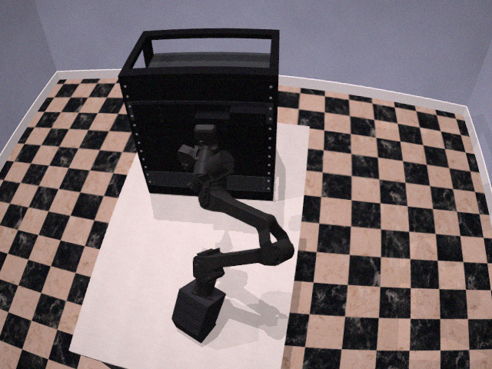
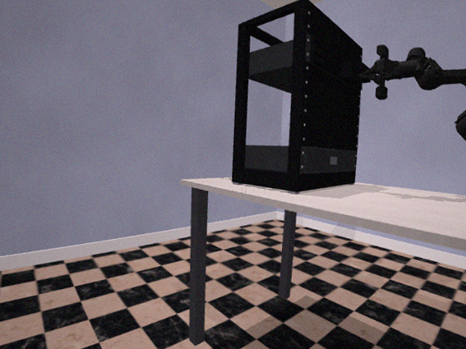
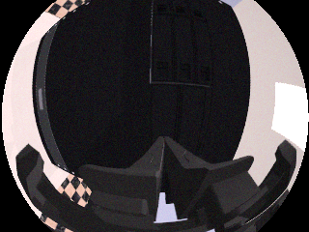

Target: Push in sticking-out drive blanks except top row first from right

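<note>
The black rack (image 1: 201,114) stands upright at the far end of the white table (image 1: 186,254); it also shows in the side view (image 2: 298,97). Its front is very dark, so most drive blanks cannot be told apart. One blank (image 1: 211,115) sticks out near the upper middle of the front. My gripper (image 1: 205,124) is shut and empty, with its fingertips right at the rack front just below that blank. In the side view my gripper (image 2: 363,74) touches the upper front. In the wrist view the shut fingers (image 3: 166,150) point at the dark front, with a faint blank outline (image 3: 182,45) above.
The arm's base (image 1: 197,307) sits near the table's front edge, and the elbow (image 1: 277,247) reaches out to the right. The rack's top frame is open, with a shelf (image 2: 272,63) inside. The checkered floor lies far below the table edges.
</note>
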Action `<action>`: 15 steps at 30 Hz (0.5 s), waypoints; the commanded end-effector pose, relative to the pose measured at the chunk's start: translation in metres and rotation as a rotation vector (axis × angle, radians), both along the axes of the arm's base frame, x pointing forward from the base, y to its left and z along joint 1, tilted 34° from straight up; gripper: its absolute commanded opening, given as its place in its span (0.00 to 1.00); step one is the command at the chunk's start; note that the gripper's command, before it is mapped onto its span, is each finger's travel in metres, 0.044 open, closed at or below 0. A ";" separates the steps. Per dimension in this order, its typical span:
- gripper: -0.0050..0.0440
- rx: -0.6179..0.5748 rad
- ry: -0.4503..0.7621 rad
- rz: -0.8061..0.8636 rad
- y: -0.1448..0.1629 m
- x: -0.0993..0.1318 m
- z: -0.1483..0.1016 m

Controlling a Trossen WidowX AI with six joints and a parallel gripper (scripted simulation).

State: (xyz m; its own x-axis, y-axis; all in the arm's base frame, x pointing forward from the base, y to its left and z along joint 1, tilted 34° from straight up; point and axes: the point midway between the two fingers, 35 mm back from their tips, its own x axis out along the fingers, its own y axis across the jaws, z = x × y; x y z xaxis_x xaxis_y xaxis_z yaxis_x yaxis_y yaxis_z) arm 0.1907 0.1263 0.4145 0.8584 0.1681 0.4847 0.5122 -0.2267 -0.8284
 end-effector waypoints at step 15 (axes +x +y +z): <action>0.10 0.013 -0.009 0.002 -0.002 0.006 0.011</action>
